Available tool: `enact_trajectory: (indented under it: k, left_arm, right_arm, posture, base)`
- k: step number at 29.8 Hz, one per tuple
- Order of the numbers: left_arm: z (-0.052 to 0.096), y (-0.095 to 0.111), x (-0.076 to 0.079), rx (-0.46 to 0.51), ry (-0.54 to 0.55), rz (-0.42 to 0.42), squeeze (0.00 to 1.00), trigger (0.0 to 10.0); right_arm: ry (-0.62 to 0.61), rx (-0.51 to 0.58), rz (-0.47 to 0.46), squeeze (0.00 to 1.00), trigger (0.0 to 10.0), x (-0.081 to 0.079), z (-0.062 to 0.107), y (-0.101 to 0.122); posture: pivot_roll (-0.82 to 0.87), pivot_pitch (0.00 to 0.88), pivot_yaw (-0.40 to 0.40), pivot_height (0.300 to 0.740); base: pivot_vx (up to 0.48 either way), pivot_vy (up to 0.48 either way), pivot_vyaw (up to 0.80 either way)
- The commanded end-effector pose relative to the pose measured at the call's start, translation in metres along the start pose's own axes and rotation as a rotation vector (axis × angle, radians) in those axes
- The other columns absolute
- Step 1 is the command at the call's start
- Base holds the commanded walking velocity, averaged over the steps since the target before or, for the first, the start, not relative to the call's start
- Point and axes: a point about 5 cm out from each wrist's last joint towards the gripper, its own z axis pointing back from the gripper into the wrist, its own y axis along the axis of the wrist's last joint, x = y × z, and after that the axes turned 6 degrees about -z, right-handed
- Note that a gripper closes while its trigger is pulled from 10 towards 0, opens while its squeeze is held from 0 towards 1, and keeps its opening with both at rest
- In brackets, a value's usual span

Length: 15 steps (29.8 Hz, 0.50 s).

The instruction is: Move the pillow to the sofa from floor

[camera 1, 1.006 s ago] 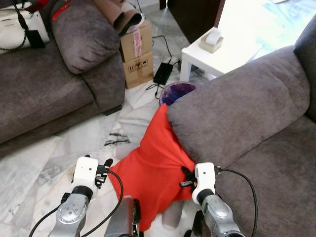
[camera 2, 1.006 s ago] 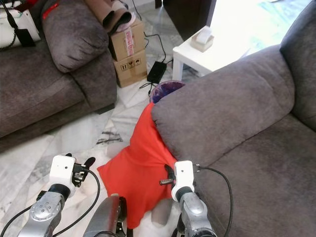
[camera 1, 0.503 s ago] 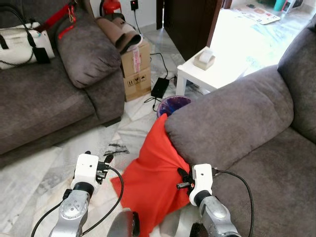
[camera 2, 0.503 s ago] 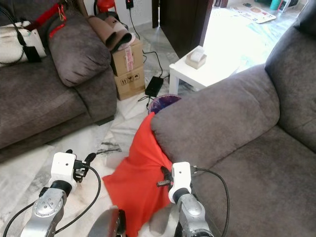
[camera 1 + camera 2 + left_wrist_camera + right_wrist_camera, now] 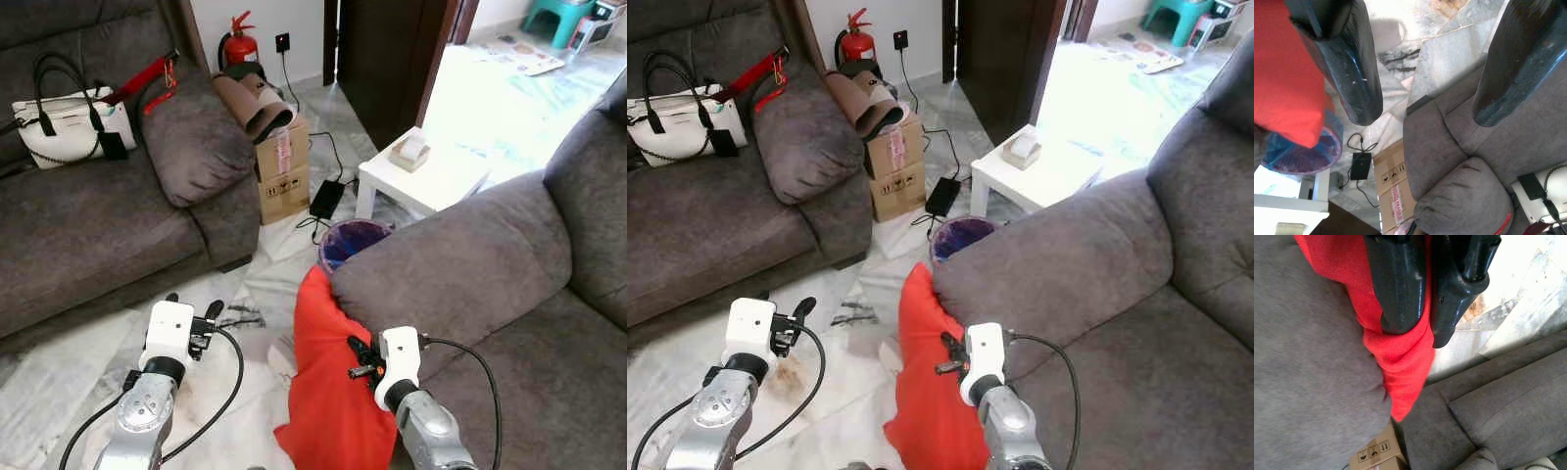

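A red pillow point(image 5: 328, 392) hung above the marble floor point(image 5: 59, 377), pressed against the grey sofa armrest point(image 5: 446, 259). The right pincer point(image 5: 359, 358) gripped its side. The left pincer point(image 5: 210, 315) hung apart over the floor

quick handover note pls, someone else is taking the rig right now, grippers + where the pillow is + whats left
Right gripper: shut on the red pillow, pinching its fabric beside the grey sofa's armrest.
Left gripper: open, empty, over the marble floor, beside the pillow.
Pillow: hangs upright against the armrest, next to the purple bin.
Done: pillow gripped.
Left: carry it over the armrest, set it on the sofa seat, release.
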Motion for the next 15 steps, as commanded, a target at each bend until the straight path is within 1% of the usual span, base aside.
enact_trajectory:
  k: [1, 4, 5, 7, 8, 12, 15]
  left_arm:
    - [0.003, -0.005, -0.003, -0.010, 0.005, 0.009, 0.00, 10.0]
    - [0.003, -0.003, -0.003, -0.005, 0.005, 0.012, 0.00, 10.0]
    - [0.003, -0.003, -0.003, -0.003, 0.004, 0.012, 0.00, 10.0]
    - [0.002, -0.002, -0.004, -0.002, 0.005, 0.012, 0.00, 10.0]
    - [0.002, -0.003, -0.004, -0.001, 0.004, 0.012, 0.00, 10.0]
    - [0.002, -0.002, -0.004, 0.000, 0.004, 0.012, 0.00, 10.0]
    - [0.001, -0.002, -0.003, 0.001, 0.000, 0.014, 0.00, 10.0]
  right_arm:
    - [0.032, 0.157, 0.034, 0.00, 10.0, -0.003, -0.007, 0.031]
    - [0.038, 0.198, 0.022, 0.00, 10.0, -0.002, -0.007, 0.040]
    - [0.053, 0.234, 0.012, 0.00, 10.0, -0.003, -0.009, 0.048]
    - [0.062, 0.255, 0.002, 0.00, 10.0, -0.004, -0.010, 0.054]
    - [0.065, 0.268, 0.015, 0.00, 10.0, -0.005, -0.012, 0.059]
    - [0.055, 0.268, 0.029, 0.00, 10.0, -0.004, -0.014, 0.064]
    - [0.022, 0.243, 0.047, 0.00, 10.0, -0.002, -0.014, 0.061]
  posture:
    - [0.15, 0.099, 0.025, 0.740]
    - [0.15, 0.096, 0.024, 0.740]
    - [0.15, 0.096, 0.024, 0.740]
    - [0.15, 0.096, 0.024, 0.740]
    - [0.14, 0.094, 0.024, 0.740]
    - [0.14, 0.092, 0.023, 0.740]
    - [0.15, 0.087, 0.022, 0.740]
  base:
    - [0.000, 0.000, 0.00]
    - [0.000, 0.000, 0.00]
    - [0.000, 0.000, 0.00]
    - [0.000, 0.000, 0.00]
    - [0.000, 0.000, 0.00]
    - [0.000, 0.000, 0.00]
    - [0.000, 0.000, 0.00]
